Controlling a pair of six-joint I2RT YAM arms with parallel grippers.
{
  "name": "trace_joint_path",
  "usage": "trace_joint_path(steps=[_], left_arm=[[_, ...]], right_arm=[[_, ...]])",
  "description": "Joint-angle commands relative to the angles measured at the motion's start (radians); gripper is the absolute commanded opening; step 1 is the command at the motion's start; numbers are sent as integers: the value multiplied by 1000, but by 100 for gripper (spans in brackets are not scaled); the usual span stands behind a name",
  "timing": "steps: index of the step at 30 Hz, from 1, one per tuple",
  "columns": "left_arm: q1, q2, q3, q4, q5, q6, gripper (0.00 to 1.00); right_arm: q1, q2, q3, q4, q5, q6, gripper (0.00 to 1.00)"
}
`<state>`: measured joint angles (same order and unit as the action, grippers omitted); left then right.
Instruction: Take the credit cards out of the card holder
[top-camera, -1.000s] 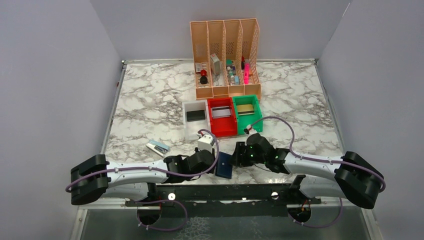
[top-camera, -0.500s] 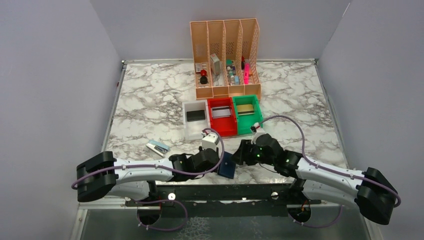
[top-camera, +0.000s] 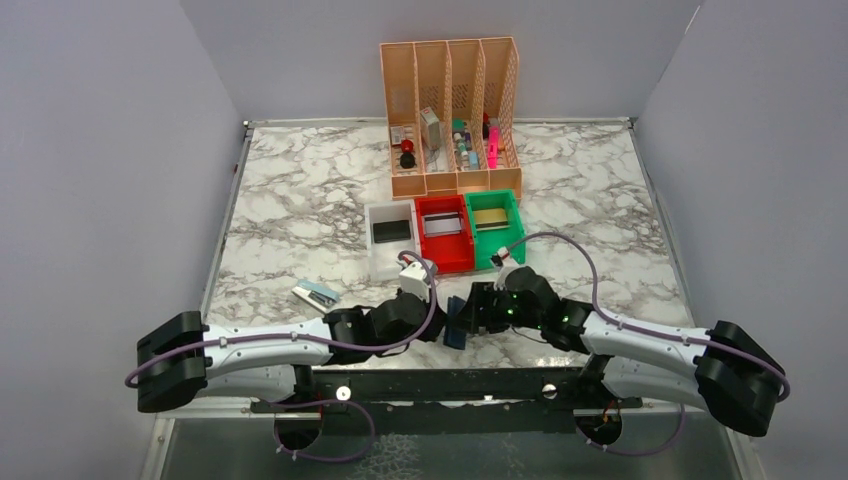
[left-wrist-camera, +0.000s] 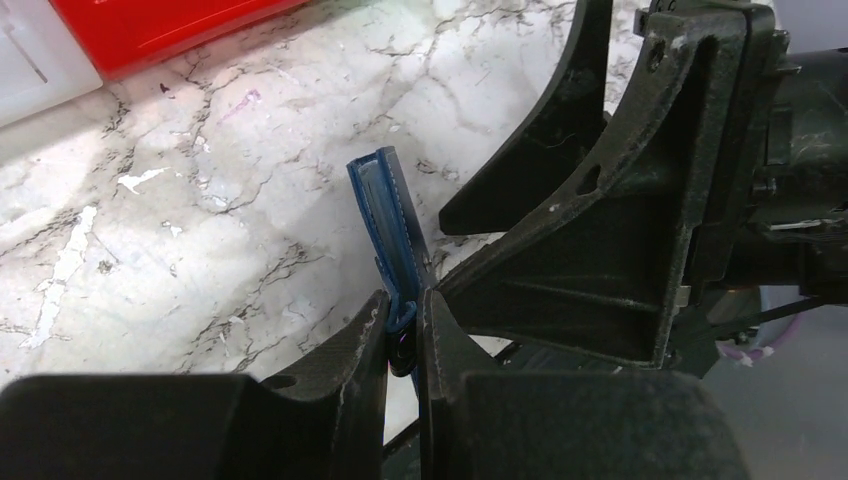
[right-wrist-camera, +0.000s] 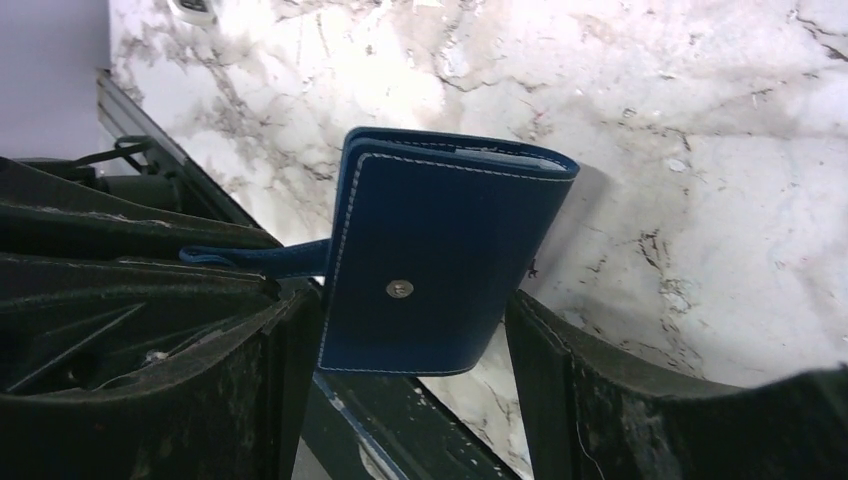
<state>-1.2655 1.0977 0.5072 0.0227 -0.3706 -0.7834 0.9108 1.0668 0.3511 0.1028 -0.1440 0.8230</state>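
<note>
L claw (left-wrist-camera: 403, 310) clenched on card holder (right-wrist-camera: 430, 270) strap (right-wrist-camera: 255, 258); R claw (right-wrist-camera: 410, 330) spread wide, grasping nothing
Holder shut, held up on edge, low centre of top view, prob so R can pry a panel; it sits between R's jaws, contact unclear. Can't tell if cards inside

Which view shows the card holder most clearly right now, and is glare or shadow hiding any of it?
Right wrist: card holder sharp and evenly lit, soft shadow on the table beside it. Left wrist: holder edge-on, glare patches on the marble, left gripper dark against it. Top external: holder small, half hidden, no glare.
</note>
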Motion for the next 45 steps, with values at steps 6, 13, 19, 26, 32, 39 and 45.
trace_joint_path(steps=[6,13,19,26,32,39,45], left_arm=[[-6,-48,-10,59,49,7,3],[-6,-47,-15,36,29,6,3],[-6,-78,-47,-26,-13,-16,4],[-5,-188,-125,-59,-51,-58,3],[-5,-248,-162,-99,-57,-79,3],[-5,-288,-213,-160,-96,-152,2],[-5,-281,-239,-195,-141,-204,1]], right_arm=[[8,-84,-19,32,-35,17,77],[8,-26,2,-36,31,-2,63],[8,-79,-20,-45,82,17,51],[8,-88,-50,-8,82,29,46],[8,-11,-37,33,51,23,50],[8,66,-33,59,71,25,35],[8,15,-48,4,163,66,19]])
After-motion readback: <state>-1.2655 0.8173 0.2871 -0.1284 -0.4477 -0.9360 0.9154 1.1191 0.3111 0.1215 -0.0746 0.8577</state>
